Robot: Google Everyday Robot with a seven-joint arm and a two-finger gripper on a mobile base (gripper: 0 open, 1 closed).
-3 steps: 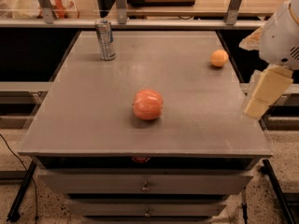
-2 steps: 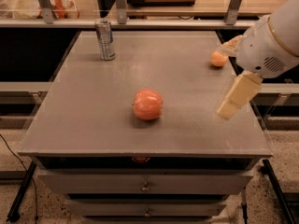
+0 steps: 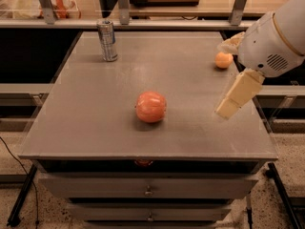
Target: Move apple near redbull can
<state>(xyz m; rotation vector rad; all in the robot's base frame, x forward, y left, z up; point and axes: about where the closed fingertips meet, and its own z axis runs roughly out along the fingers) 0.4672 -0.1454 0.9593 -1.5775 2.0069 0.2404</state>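
The apple (image 3: 151,107), reddish-orange and glossy, sits on the grey table (image 3: 95,123) a little in front of its middle. The redbull can (image 3: 107,40), slim, silver and blue, stands upright at the far left of the table, well apart from the apple. My gripper (image 3: 237,95) hangs from the white arm at the right. It is above the table's right side, to the right of the apple and a little higher, not touching it. It holds nothing that I can see.
A small plain orange fruit (image 3: 223,60) lies at the far right of the table, just behind the arm. Drawers (image 3: 148,191) run under the table's front edge. Shelving and metal posts stand behind the table.
The arm and gripper have moved left from beyond the table's right edge to over its right side, closer to the apple. The apple, can and orange fruit have not moved.
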